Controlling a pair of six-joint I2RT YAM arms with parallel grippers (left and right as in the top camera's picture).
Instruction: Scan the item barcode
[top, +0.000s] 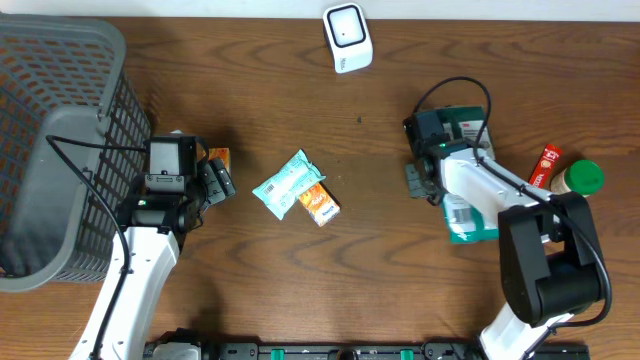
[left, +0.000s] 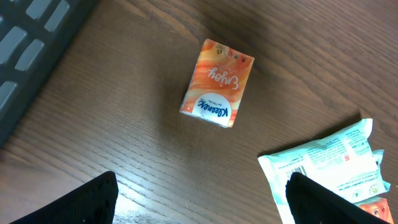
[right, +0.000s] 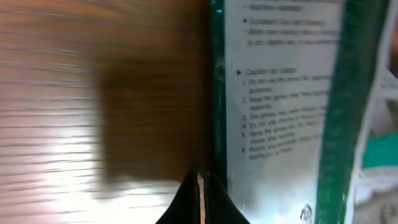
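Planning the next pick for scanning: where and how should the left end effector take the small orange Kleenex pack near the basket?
Probably across its two long sides, mid-length, coming straight down. The Kleenex pack lies flat on the table, bare wood all round, apart from the wipes pack, so its narrow width suits the open left end effector, once turned to match the pack's slant.

We see a small orange tissue pack (left: 217, 83) lying flat on the table (top: 300, 100), well apart from the white scanner (top: 347, 37).
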